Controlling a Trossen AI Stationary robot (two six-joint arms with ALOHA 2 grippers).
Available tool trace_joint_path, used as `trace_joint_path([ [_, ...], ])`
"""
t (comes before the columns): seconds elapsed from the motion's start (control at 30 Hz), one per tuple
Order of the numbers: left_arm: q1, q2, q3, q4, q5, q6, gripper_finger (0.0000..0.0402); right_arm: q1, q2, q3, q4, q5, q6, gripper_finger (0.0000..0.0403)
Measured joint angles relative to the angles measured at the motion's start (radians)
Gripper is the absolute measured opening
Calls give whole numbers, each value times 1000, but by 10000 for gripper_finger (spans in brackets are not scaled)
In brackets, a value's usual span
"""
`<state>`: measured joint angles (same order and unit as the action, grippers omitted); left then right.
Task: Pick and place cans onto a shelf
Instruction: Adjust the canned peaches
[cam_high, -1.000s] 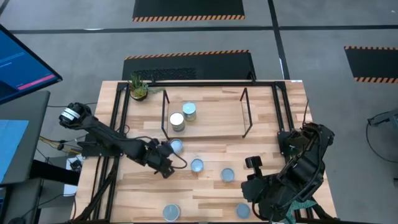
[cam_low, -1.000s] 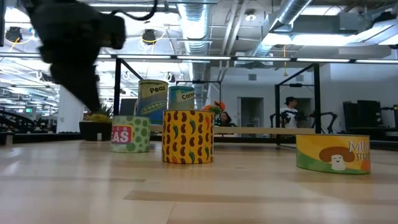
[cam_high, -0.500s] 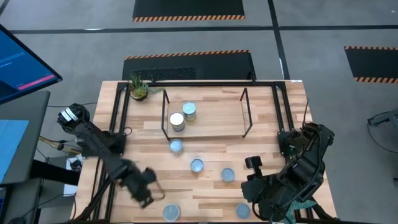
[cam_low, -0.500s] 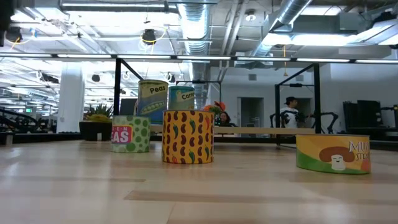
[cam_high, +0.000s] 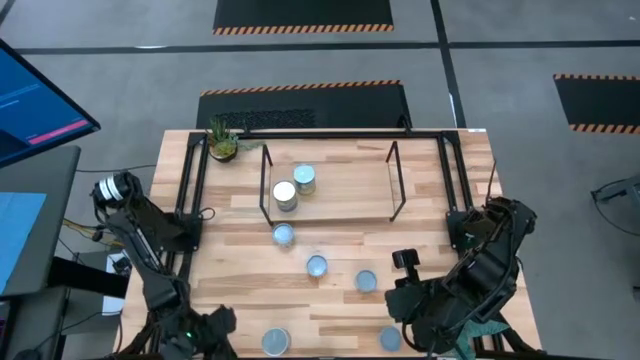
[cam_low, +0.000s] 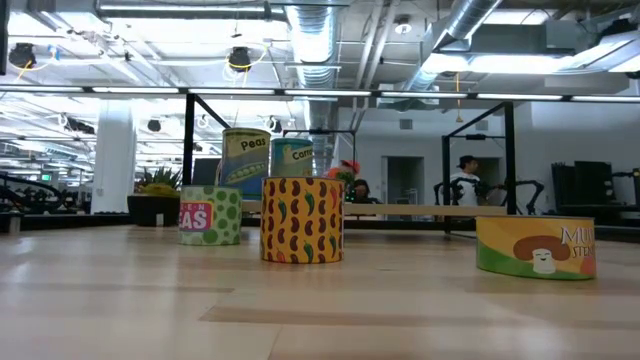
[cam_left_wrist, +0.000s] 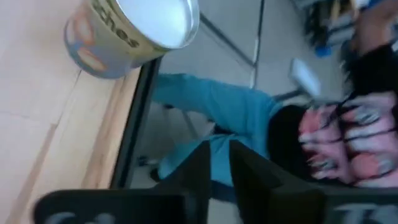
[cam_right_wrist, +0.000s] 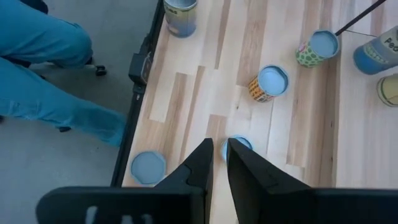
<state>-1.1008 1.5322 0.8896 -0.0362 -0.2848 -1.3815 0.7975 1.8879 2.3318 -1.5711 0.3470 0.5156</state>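
- The table (cam_high: 420, 185) carries the shelf (cam_high: 330, 185) near its far edge.
- 2 cans (cam_high: 293, 188) stand on the shelf; 5 more lie in front.
- The left gripper (cam_left_wrist: 217, 163) and right gripper (cam_right_wrist: 217, 155) hold nothing, fingers nearly together.

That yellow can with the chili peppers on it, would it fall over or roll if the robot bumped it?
The yellow pepper can stands upright on a flat end and looks about as wide as tall, so a light bump would probably slide it on the wooden table rather than tip it. Knocked onto its round side, it would likely roll. Its metal body should feel stiff.
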Motion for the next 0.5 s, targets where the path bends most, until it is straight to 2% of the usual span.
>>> trace_joint_path([
  [0.1,21,98,64,0,74,78,6,0,0,0,0,-2,0,72],
  [0.23,37,230,186,-26,71,234,2,-9,0,0,0,-2,0,72],
  [0.4,43,378,337,-142,-30,302,0,-21,0,0,0,-1,0,72],
  [0.5,56,455,404,-192,-150,303,0,-22,0,0,0,0,-1,72],
])
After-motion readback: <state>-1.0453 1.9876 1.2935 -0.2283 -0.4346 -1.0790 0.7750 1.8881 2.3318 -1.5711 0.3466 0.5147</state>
